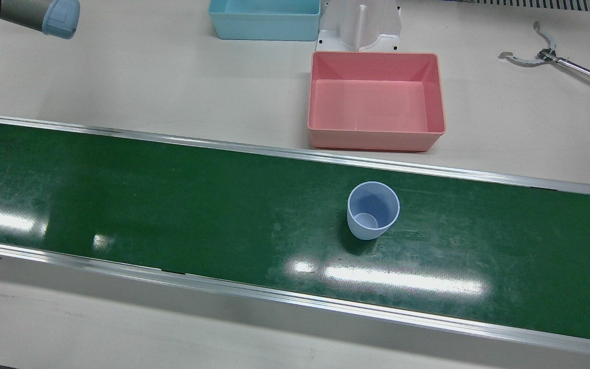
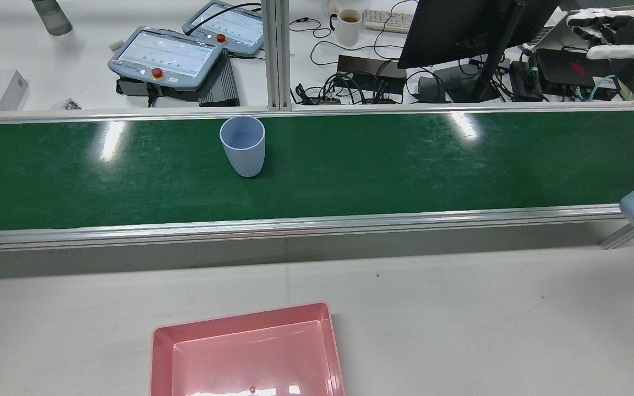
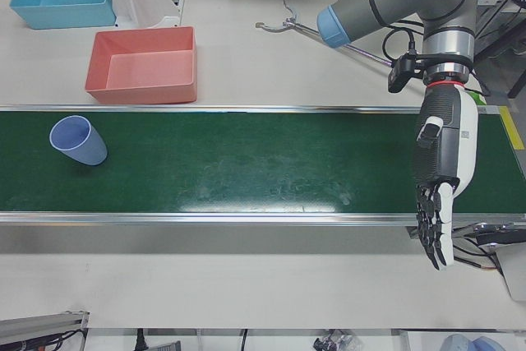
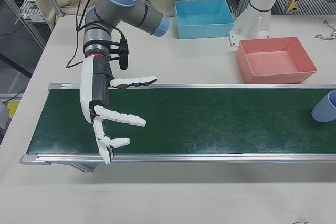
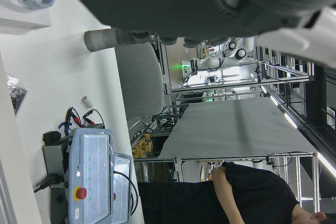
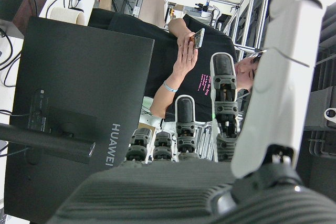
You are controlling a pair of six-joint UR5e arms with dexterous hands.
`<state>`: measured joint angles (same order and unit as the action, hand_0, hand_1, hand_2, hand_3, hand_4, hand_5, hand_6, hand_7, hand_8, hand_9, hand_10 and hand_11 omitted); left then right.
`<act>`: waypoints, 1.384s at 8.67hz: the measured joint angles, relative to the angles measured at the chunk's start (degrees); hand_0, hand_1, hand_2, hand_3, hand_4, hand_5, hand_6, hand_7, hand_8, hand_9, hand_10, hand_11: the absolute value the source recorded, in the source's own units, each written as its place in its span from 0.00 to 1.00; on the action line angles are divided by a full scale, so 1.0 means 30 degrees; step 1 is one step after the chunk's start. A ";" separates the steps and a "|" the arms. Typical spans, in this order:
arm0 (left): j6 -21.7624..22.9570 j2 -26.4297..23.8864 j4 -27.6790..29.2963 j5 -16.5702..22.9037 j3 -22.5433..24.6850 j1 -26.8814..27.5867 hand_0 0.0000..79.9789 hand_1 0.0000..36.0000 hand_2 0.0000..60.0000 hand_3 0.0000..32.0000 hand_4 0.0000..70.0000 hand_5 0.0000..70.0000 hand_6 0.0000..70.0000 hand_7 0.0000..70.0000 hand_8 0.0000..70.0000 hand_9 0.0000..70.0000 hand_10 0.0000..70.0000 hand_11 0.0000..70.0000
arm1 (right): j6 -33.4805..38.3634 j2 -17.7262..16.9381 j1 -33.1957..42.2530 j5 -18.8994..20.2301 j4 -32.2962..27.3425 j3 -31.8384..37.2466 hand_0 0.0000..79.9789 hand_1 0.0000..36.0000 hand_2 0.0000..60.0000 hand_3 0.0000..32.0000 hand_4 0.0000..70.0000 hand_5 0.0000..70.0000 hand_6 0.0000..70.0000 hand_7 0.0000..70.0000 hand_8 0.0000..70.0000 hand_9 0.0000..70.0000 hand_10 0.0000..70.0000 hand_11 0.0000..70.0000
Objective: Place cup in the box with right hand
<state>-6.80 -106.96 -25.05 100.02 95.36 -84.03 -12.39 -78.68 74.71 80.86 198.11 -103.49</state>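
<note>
one cup (image 1: 373,210), two boxes (image 1: 376,100), perhaps one tongs (image 1: 541,54)

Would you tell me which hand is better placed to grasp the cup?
Right, narrowly: right hand and left hand hang open at opposite belt ends, far from the cup; the task assigns the right.

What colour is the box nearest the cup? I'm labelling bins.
Pink; the box beside the cup shows best in the front view.

The right hand (image 4: 107,116) hangs from its bent arm, fingers (image 4: 126,117) spread apart and holding nothing; the left hand (image 3: 442,178) points nearly level from its arm, fingers (image 3: 431,232) extended close together, likewise empty.
</note>
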 measured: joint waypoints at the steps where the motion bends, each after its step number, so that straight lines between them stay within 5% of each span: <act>1: 0.0003 0.0000 -0.0001 0.0000 0.0000 0.0001 0.00 0.00 0.00 0.00 0.00 0.00 0.00 0.00 0.00 0.00 0.00 0.00 | 0.0001 0.0005 -0.0001 0.0000 0.0000 0.0000 0.72 0.45 0.00 0.00 0.58 0.09 0.16 0.67 0.06 0.19 0.11 0.19; 12: -0.0002 0.0001 0.0000 0.0000 0.0000 0.0001 0.00 0.00 0.00 0.00 0.00 0.00 0.00 0.00 0.00 0.00 0.00 0.00 | 0.0029 -0.0022 0.0014 0.0000 0.0000 -0.0020 0.73 0.45 0.00 0.00 0.58 0.09 0.16 0.63 0.05 0.17 0.11 0.19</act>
<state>-6.80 -106.96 -25.05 100.02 95.36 -84.02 -12.31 -78.75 74.75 80.86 198.11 -103.55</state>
